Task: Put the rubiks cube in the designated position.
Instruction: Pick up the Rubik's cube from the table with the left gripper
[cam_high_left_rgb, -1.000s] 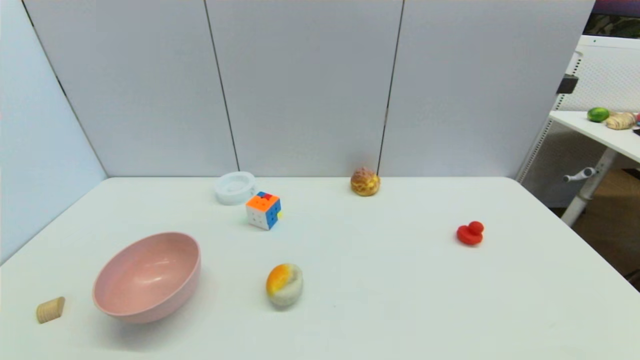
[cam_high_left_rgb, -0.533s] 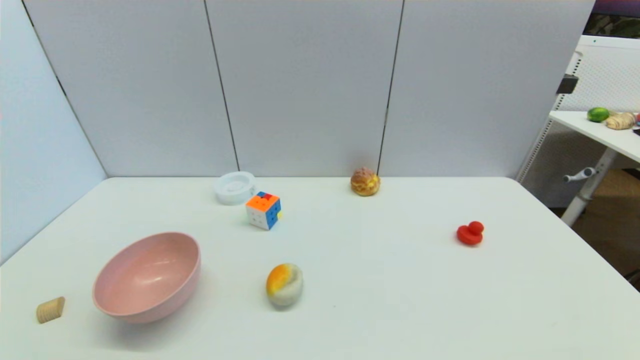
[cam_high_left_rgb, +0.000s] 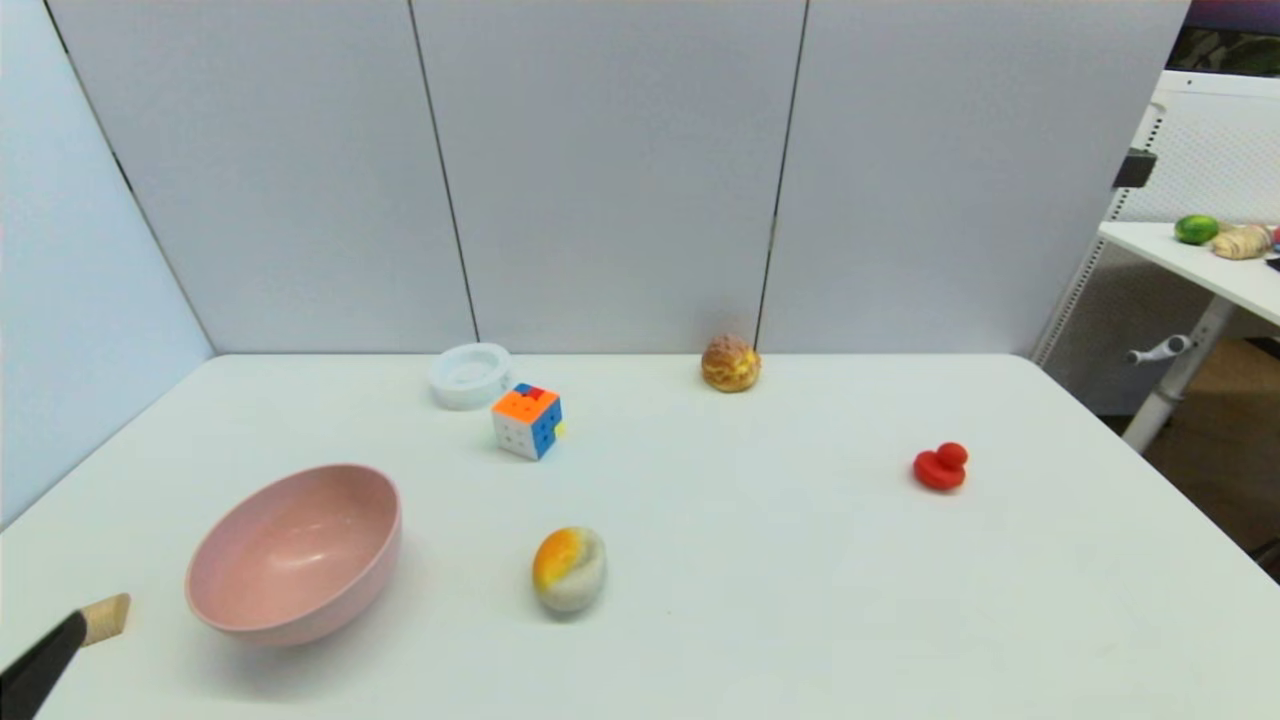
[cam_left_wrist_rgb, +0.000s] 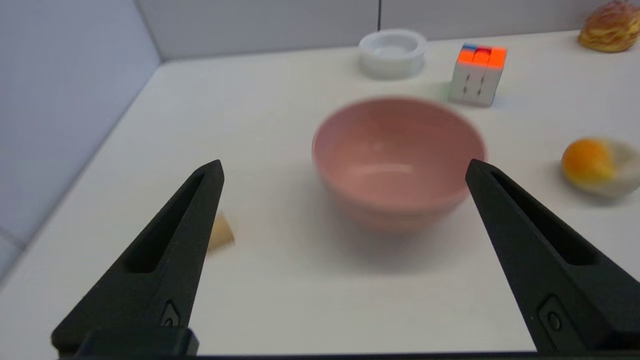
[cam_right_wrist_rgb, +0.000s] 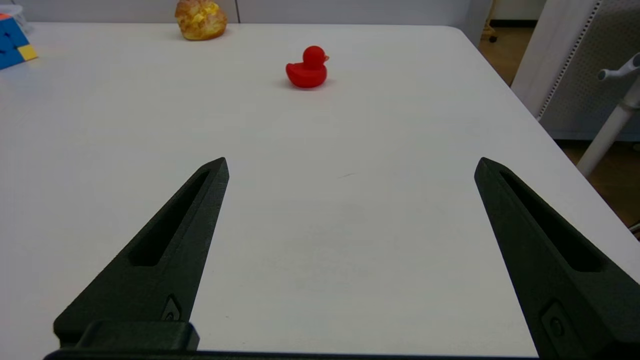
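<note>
Left gripper (cam_left_wrist_rgb: 342, 167): at the near left corner of the counter, only a black fingertip showing in the head view, fingers spread wide and holding nothing, above the surface short of the bowl
Right gripper (cam_right_wrist_rgb: 350, 165): out of the head view, over bare counter on the right side, fingers spread wide and holding nothing
Counter (cam_high_left_rgb: 760, 600): plain white surface, one edge against the grey panels, right edge open to the room
Wooden piece (cam_high_left_rgb: 108, 616): small tan ribbed lump at the near left, just beside the left fingertip
Pink bowl (cam_high_left_rgb: 294, 552): upright on the near left part, wall only shown, nothing seen in it
Orange-and-grey egg-shaped lump (cam_high_left_rgb: 568, 568): lying near the middle front, right of the bowl and apart from it
Red rubber duck (cam_high_left_rgb: 940, 466): on the right side, well apart from the rest
Rubiks cube (cam_high_left_rgb: 527, 420): on the counter left of centre, beyond the bowl, flat on one face, orange side up with a blue and red strip, one vertical corner turned toward the robot, white face to the left and blue face to the right; equal sides, so no long axis
White round dish (cam_high_left_rgb: 470, 374): just behind the cube, near the back panels
Cream puff (cam_high_left_rgb: 730, 363): at the back edge, against the panel seam
Room: grey partition panels at the back and left; another white table (cam_high_left_rgb: 1200, 262) off to the right carrying a green fruit and a tan item
</note>
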